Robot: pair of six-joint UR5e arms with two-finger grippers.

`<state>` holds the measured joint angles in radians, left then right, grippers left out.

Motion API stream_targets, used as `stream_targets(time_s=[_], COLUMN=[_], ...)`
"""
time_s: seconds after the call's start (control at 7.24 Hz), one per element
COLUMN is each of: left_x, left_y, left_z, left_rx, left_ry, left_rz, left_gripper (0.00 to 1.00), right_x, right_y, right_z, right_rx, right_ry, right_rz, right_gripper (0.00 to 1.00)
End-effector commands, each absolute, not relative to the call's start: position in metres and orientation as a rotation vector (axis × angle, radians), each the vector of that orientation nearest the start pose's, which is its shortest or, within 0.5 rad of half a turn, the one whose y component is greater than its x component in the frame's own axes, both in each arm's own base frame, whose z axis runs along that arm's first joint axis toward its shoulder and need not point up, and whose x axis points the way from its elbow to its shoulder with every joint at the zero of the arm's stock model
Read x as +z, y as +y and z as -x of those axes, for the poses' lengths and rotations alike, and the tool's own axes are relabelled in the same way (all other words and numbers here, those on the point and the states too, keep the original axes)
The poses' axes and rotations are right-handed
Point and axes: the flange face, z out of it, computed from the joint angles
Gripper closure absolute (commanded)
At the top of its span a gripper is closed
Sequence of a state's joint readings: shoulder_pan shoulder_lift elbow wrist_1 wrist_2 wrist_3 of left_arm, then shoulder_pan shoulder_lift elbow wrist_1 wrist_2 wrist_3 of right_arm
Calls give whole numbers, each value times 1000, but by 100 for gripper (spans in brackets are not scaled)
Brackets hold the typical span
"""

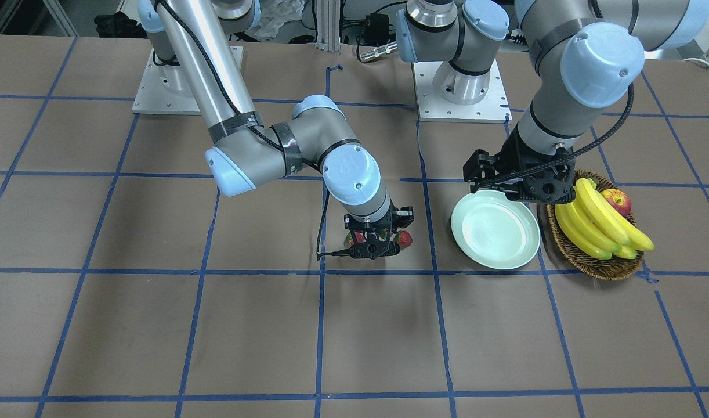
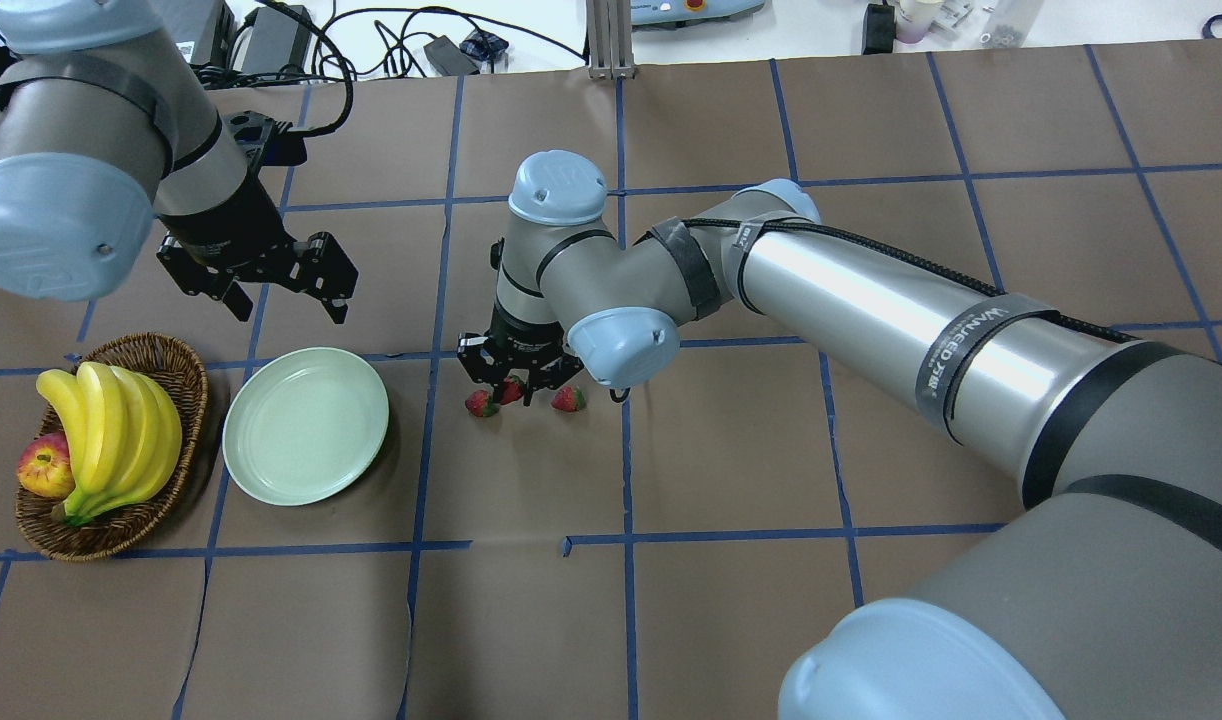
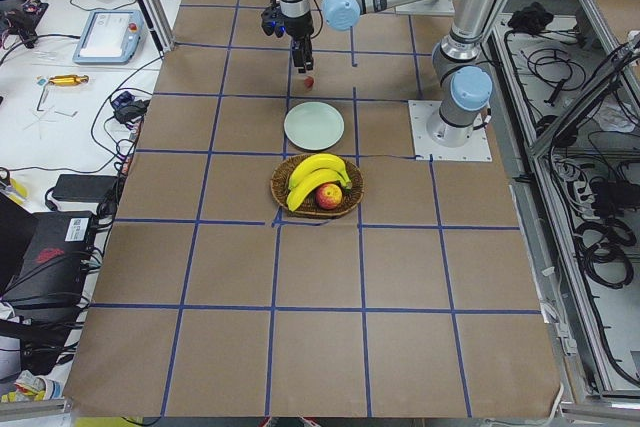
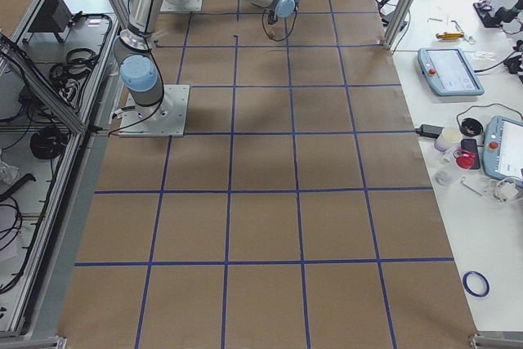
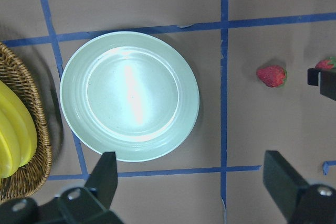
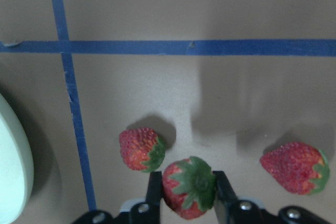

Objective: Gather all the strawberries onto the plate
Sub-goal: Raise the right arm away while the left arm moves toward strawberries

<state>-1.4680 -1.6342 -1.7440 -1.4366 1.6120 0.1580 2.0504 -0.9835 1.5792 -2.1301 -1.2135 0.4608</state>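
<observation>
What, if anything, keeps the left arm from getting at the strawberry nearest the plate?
Probably little, so a cautious yes: the open left pincer hangs by the plate, only bare table before that strawberry. But the right pincer, opening around the middle strawberry, crowds it.

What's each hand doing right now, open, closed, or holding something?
Left hand: open, holding nothing.
Right hand: opening around the middle strawberry, one finger on each side of it.
</observation>
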Motion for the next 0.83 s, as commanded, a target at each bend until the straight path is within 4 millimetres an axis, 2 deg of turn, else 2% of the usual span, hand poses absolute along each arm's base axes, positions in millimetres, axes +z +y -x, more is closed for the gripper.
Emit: stream_targets(time_s=[0.0, 0.14, 0.28, 0.41, 0.55, 0.69], left_x=[383, 380, 380, 379, 378, 378], left_y=[-509, -510, -510, -512, -512, -513], left_z=[77, 77, 77, 77, 77, 77], left_rx=[176, 183, 184, 184, 186, 186], left_ry=[3108, 3109, 3109, 3109, 3109, 3107], left_rz=[-89, -87, -87, -87, -85, -78], left_gripper=[0, 0, 0, 0, 0, 0], right_x=[191, 186, 192, 209, 239, 268], right_y=[-502, -500, -500, -503, -503, -499], right_z=[-451, -450, -450, -448, -440, -428], right_rx=[304, 311, 298, 249, 184, 197], right_ry=[2830, 2836, 2835, 2846, 2891, 2913], right_rz=[41, 56, 57, 56, 63, 47], right_gripper=[46, 42, 35, 16, 0, 0])
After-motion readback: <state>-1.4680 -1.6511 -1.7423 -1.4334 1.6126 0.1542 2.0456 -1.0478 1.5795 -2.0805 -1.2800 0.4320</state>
